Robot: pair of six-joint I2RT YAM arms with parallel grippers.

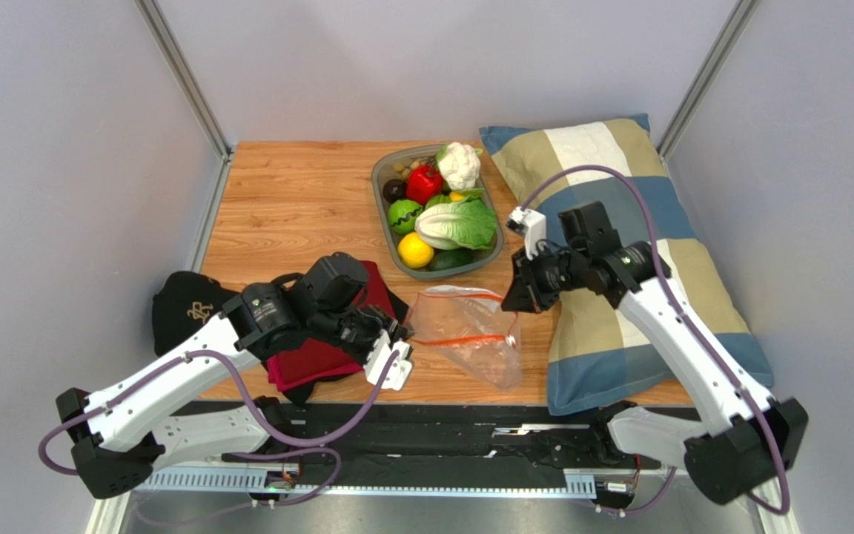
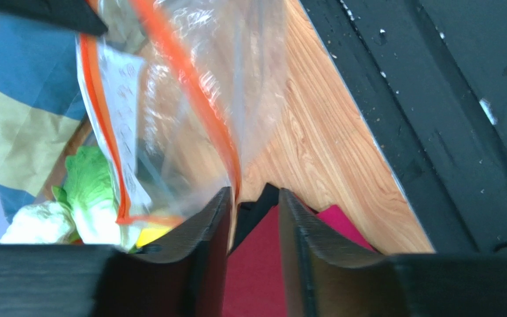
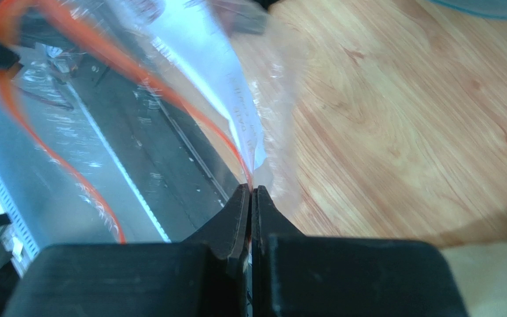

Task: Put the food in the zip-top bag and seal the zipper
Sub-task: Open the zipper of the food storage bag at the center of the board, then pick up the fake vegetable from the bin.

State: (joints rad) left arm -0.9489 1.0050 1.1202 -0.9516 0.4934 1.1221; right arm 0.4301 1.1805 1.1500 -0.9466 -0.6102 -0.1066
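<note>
The clear zip-top bag (image 1: 467,325) is held up above the wooden table between my grippers and holds no food. Its red-orange zipper (image 1: 459,339) runs across it. My right gripper (image 1: 513,296) is shut on the bag's right edge, with the zipper (image 3: 170,99) running into the closed jaws (image 3: 251,190). My left gripper (image 1: 398,339) is open at the bag's left edge, and the strip (image 2: 196,105) ends at the tips of the gap (image 2: 255,195). The cabbage (image 1: 456,223), cauliflower (image 1: 462,165) and yellow fruit (image 1: 415,250) sit in the grey tray (image 1: 380,189).
A red pepper (image 1: 425,181) and round green fruits (image 1: 403,215) share the tray. A plaid pillow (image 1: 621,256) lies along the right side under my right arm. A dark red cloth (image 1: 326,356) and a black cloth (image 1: 186,306) lie under my left arm.
</note>
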